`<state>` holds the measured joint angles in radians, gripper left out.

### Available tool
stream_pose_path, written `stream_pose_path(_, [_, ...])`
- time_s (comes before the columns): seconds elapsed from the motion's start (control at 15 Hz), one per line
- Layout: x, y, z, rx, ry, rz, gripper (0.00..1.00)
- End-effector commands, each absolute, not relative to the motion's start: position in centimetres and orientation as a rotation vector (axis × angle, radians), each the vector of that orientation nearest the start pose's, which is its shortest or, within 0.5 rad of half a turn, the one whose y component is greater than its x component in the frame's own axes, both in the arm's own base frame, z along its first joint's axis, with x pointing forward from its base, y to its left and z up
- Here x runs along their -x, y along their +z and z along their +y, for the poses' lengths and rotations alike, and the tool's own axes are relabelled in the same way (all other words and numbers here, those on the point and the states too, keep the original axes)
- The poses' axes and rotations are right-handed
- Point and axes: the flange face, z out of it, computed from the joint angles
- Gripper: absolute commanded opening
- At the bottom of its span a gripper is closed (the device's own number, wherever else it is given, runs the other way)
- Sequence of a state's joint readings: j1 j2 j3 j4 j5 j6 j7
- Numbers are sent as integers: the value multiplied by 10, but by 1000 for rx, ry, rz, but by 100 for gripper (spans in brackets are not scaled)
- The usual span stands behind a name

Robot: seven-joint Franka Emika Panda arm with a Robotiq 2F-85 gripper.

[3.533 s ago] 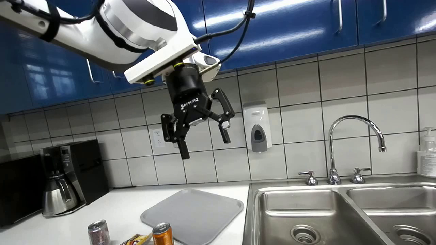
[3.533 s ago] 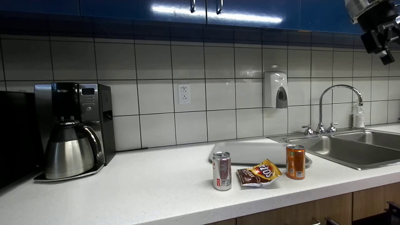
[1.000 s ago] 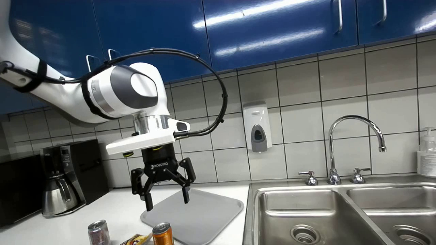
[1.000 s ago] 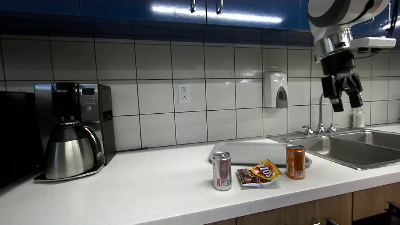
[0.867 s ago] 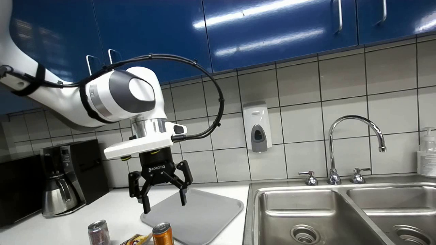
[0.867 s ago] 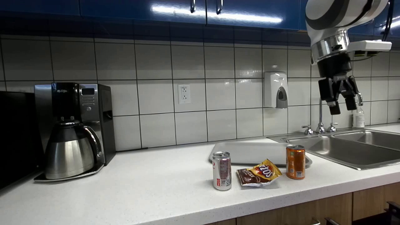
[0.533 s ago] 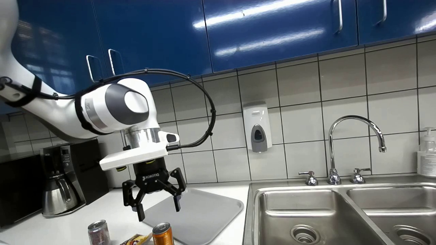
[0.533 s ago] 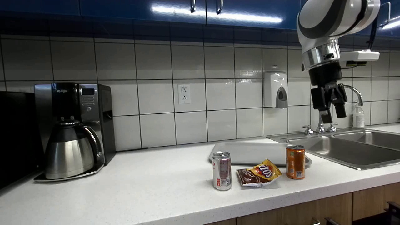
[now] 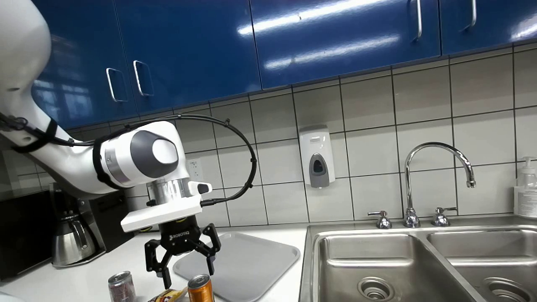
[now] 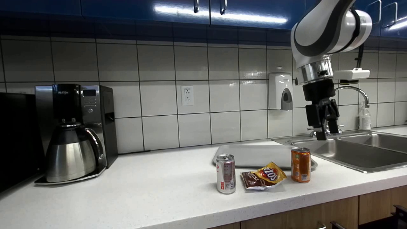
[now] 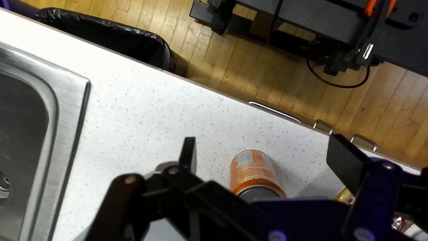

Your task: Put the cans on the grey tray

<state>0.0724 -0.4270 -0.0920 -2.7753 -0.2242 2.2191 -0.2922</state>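
Below my fingers (image 11: 344, 162) spreads a white speckled counter (image 11: 140, 120). On it, seen between my fingers in the wrist view, the orange can (image 11: 253, 170) stands upright, apart from them. Just beside it, a snack packet (image 10: 264, 177) lies lower than they do; the silver can (image 10: 226, 174) stands upright, farther from them. The grey tray (image 9: 247, 264) lies flat below their level. The coffee maker (image 10: 93, 118) stands well apart from my fingers.

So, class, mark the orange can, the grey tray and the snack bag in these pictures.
Orange can (image 11: 254, 173): in the wrist view, on its printed side.
Grey tray (image 9: 249, 264): in an exterior view, on its bare flat surface.
Snack bag (image 10: 264, 177): in an exterior view, on its printed front.
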Motion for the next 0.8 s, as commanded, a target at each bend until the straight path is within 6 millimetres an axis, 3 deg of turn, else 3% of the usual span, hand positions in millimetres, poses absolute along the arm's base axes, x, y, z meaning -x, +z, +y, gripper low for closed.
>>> stream_pose_path(0.0, [-356,309,-1,3161,234,-700,100])
stream_pose_path(0.73, [-377,264,10,3161,261,-713,100])
